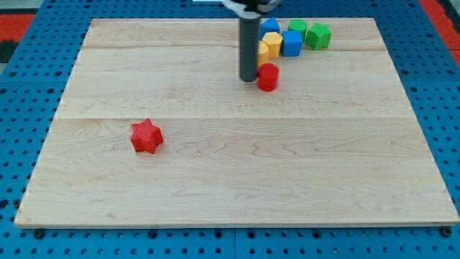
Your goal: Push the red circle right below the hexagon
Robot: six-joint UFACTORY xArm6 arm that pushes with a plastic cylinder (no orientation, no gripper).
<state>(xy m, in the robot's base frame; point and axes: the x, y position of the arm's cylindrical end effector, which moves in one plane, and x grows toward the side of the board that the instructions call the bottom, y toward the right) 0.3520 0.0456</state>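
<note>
The red circle (268, 77) is a short red cylinder near the view's top, right of centre. My tip (249, 78) rests on the board touching or almost touching its left side. The yellow hexagon (264, 50) lies just above the red circle, with a second yellow block, partly hidden behind my rod, against its left side.
A blue block (291, 43) and another blue block (270, 26) adjoin the yellow ones. Two green blocks (297, 29) (319, 35) lie at the view's top right. A red star (146, 136) lies at the left. The wooden board (230, 187) ends on a blue pegboard.
</note>
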